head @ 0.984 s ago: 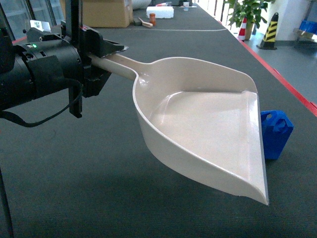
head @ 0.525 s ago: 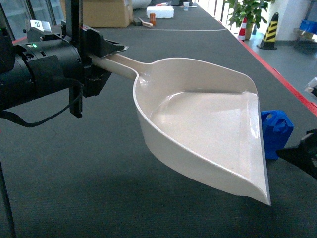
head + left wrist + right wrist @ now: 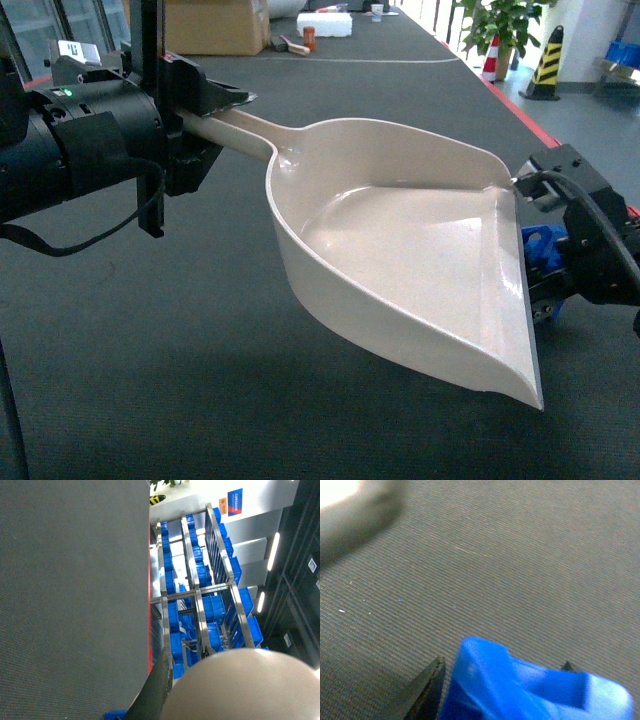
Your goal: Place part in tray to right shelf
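Note:
My left gripper [image 3: 225,105] is shut on the long handle of the pale beige tray [image 3: 400,250] and holds it tilted above the dark mat. The left wrist view shows the tray's rounded underside [image 3: 240,685] beside one dark finger [image 3: 155,690]. The blue part [image 3: 540,246] stands on the mat just behind the tray's open right edge. My right gripper [image 3: 548,285] is down over it. In the right wrist view the part [image 3: 520,690] sits between the open fingers [image 3: 427,692], with a thin gap on the left side. I cannot tell which rack is the right shelf.
Steel racks with blue crates [image 3: 200,605] stand beyond the mat's red edge [image 3: 150,605]. A cardboard box [image 3: 215,25], a white box [image 3: 323,24] and small items lie at the far end. A plant [image 3: 500,25] and a striped cone [image 3: 545,62] stand to the right.
My right gripper has come in from the right edge and moved over the blue part, now straddling it. The left gripper and the tray have held still.

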### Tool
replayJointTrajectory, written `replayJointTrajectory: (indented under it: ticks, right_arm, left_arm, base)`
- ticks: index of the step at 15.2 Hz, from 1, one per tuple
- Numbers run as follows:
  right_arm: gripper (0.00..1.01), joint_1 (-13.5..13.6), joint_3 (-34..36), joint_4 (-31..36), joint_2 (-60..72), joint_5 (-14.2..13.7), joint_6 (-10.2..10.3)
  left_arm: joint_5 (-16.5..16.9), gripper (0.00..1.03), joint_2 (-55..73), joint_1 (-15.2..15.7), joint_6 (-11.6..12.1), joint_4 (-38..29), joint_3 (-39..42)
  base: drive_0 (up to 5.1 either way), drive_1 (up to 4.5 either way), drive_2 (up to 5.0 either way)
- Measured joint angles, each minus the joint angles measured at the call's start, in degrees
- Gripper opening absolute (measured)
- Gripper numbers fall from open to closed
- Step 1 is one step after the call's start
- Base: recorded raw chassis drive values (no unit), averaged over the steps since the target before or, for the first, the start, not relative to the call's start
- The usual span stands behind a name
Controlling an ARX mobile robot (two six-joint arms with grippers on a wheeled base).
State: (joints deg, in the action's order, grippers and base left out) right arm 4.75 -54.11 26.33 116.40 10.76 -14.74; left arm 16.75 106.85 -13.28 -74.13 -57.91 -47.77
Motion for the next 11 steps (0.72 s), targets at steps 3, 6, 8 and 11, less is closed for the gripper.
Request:
replayJointTrajectory:
  ticks: [3,6,8,11]
  right_arm:
    - [0.47,-5.0,8.7,-2.0,-10.3,-0.6,3.0]
    - [0.47,-8.4,15.9,-9.8,-28.5,2.6,3.4]
    - [0.47,-5.4,14.5,-12.2,-38.7,5.2,6.0]
    - [0.47,18.5,-0.2,-13.2,-32.3,-3.6,15.1]
  left_arm:
    - [0.1,0.14,0.0,0.0,0.0,0.0,0.0]
    - [0.1,0.14,0.0,0.0,0.0,0.0,0.0]
    - [0.1,0.14,0.0,0.0,0.0,0.0,0.0]
    - [0.2,0.14,0.0,0.0,0.0,0.0,0.0]
  base:
    - [0.0,0.00,0.0]
    - [0.0,0.00,0.0]
    - [0.0,0.00,0.0]
    - [0.0,0.00,0.0]
